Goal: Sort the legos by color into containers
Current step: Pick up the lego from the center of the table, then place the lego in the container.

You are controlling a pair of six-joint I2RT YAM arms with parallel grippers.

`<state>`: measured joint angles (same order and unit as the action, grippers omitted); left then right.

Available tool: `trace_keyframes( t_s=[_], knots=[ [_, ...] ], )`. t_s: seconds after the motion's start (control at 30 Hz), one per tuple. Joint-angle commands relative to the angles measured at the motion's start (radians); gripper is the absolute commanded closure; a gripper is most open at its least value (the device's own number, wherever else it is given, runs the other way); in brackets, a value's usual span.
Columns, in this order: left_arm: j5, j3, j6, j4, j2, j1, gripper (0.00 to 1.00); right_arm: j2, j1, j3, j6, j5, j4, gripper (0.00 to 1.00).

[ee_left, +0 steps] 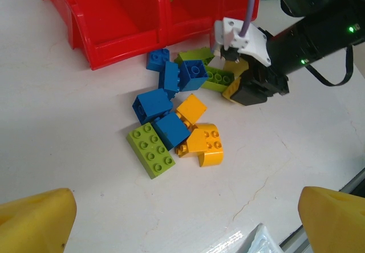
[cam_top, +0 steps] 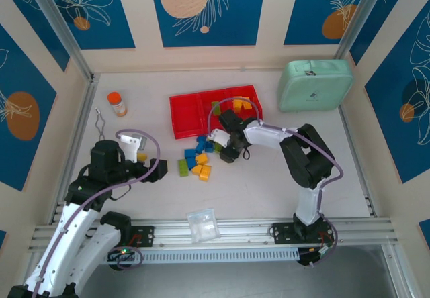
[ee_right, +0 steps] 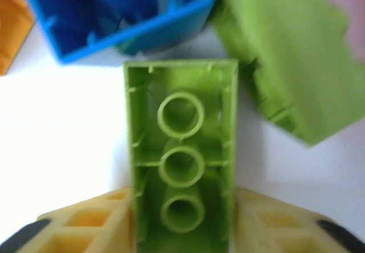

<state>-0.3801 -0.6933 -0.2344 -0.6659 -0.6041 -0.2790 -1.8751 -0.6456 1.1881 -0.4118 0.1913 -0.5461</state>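
My right gripper is down at the right edge of the pile of legos, closing on a green lego that lies hollow side up. Its yellow fingers are at both long sides of that brick. A blue lego and another green lego lie just beyond it. The red tray of containers sits behind the pile, with yellow legos in its right compartment and a green one in the middle. My left gripper hangs open, short of the pile, holding nothing.
A mint-green case stands at the back right. An orange-capped bottle and a thin metal tool are at the back left. A clear plastic bag lies at the near table edge between the arm bases.
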Motion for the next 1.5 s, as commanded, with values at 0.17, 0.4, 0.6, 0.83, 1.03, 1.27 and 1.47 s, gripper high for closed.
trace_keyframes(
  t_s=[0.17,0.4,0.6,0.83,1.03,1.27,1.47],
  knots=[
    [0.007,0.001,0.009,0.008,0.013,-0.012,0.01,0.163,-0.071,-0.047,0.046,0.101,-0.089,0.71],
    [0.004,0.001,0.008,0.011,0.016,-0.011,0.01,0.362,-0.021,0.04,0.227,-0.05,-0.145,0.79],
    [0.009,0.0,0.007,0.008,0.017,-0.012,0.01,0.239,0.062,0.294,0.411,-0.091,-0.171,0.88],
    [0.015,0.001,0.01,0.006,0.042,-0.012,0.01,-0.113,0.105,0.646,0.449,-0.051,-0.267,0.9],
    [0.018,0.001,0.009,0.003,0.047,-0.015,0.01,-0.349,0.138,0.907,0.501,-0.08,-0.409,0.91],
    [0.015,0.003,0.012,0.005,0.06,-0.017,0.01,-0.392,0.135,0.905,0.557,-0.055,-0.413,0.78],
    [0.009,0.003,0.011,0.008,0.061,-0.017,0.01,-0.366,0.112,0.858,0.567,-0.041,-0.385,0.61]
  ],
)
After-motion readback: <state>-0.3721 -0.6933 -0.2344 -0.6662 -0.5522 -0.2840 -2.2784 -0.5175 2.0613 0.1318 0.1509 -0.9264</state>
